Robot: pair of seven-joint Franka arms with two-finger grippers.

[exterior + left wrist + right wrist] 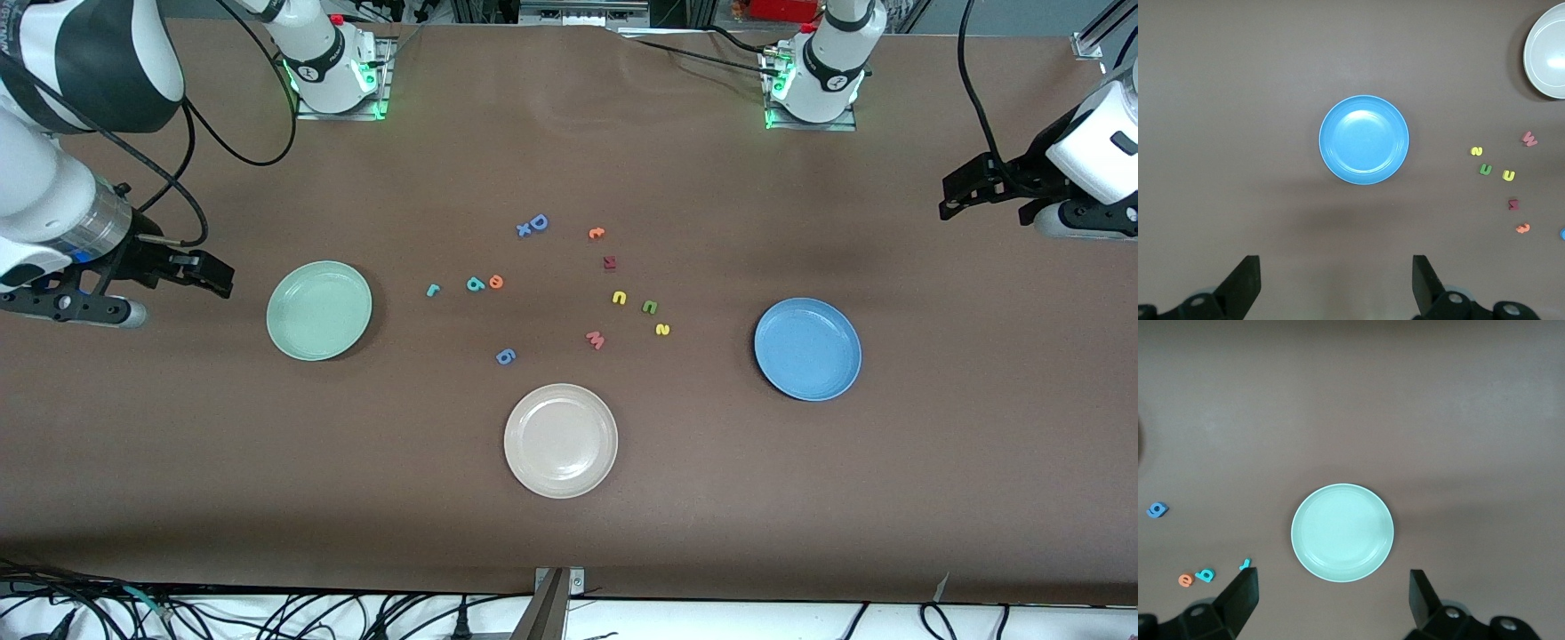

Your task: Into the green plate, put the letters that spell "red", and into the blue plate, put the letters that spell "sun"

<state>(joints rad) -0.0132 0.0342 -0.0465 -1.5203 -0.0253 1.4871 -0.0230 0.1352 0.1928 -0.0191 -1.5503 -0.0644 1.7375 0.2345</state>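
The teal "r" point(432, 290), teal "d" point(475, 284) and orange "e" point(496, 282) lie in a row mid-table, toward the green plate point(319, 310). The yellow "u" point(619, 298), olive "n" point(650, 307) and yellow "s" point(662, 330) lie toward the blue plate point(807, 348). Both plates hold nothing. My right gripper point(218, 277) hangs open and empty beside the green plate point(1342, 532), at the right arm's end. My left gripper point(949, 200) hangs open and empty over bare table at the left arm's end, with the blue plate point(1364, 139) in its wrist view.
A cream-white plate point(560, 440) sits nearest the front camera. Other loose letters lie among the task's letters: a blue "D" point(537, 223), an orange "t" point(596, 233), a dark red piece point(609, 262), a pink "w" point(595, 340) and a blue "6" point(505, 356).
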